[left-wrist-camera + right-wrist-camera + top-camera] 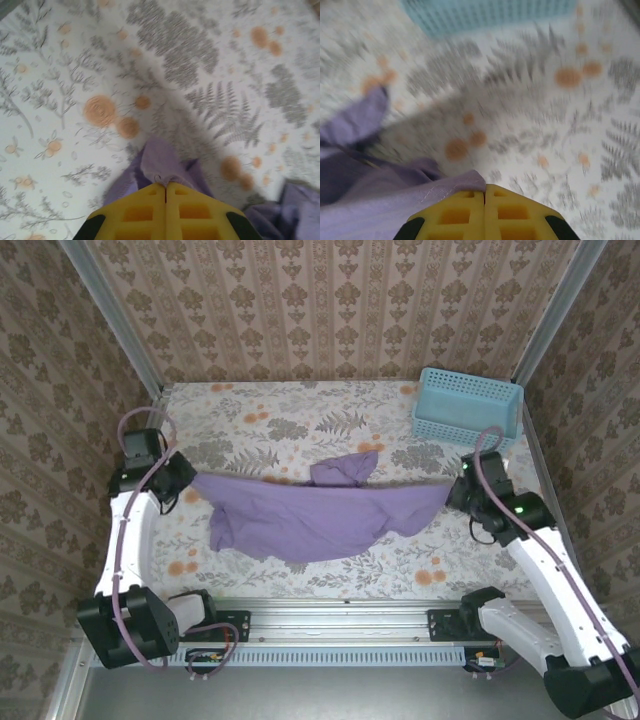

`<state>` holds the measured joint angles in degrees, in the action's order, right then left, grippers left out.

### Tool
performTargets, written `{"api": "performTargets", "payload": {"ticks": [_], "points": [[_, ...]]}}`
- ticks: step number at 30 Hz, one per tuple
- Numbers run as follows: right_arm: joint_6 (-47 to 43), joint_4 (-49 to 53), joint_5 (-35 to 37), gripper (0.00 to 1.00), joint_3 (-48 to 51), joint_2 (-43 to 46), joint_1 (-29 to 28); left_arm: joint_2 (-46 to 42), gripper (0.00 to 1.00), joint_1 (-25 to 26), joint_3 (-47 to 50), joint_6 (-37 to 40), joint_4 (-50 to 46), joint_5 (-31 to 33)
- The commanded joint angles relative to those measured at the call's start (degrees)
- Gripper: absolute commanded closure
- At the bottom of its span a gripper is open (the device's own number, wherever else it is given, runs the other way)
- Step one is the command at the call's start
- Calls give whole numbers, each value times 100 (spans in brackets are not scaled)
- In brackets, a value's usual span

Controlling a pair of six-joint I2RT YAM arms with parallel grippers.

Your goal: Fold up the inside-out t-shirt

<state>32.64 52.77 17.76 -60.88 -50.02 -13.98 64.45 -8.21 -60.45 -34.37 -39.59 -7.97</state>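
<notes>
Top cam: lavender t-shirt [300, 515] hangs stretched between left tool [188, 480] and right tool [455, 490], its middle sagging onto the floral bench [300, 405], nearer the arms than the blue basket [468, 410] and to its left. Left wrist cam: tool clamped tight on a shirt edge. Right wrist cam: tool pinching another edge, basket beyond.

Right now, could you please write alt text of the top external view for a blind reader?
A lavender t-shirt is stretched between the left gripper and right gripper, each shut on one end, its middle sagging onto the floral table. A blue basket sits at the far right.
</notes>
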Motion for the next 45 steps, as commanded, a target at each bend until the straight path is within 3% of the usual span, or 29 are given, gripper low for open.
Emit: {"api": "performTargets", "payload": {"ticks": [1,9,14,18,33,37,45], "points": [[-545,119,477,100,-1070,205,43,-630,100,60,-876,-64,62,-311],[-1108,183,-44,100,-3700,238,40,-1604,100,165,-2411,235,60,-653],[-1204,104,-580,100,-4820,499,38,-2440,100,168,-2613,254,284,-450],[-1248,136,-613,100,-5399,403,53,-2526,100,168,-2768,292,218,-273],[-1942,-347,330,100,-5603,-1063,47,-261,100,185,-3868,719,-1030,-464],[-1843,-399,-70,100,-5590,-940,50,-605,100,181,-3586,773,-767,-495],[-1543,-424,-1276,100,-5513,95,49,-2297,100,183,-2847,608,27,-379]]}}
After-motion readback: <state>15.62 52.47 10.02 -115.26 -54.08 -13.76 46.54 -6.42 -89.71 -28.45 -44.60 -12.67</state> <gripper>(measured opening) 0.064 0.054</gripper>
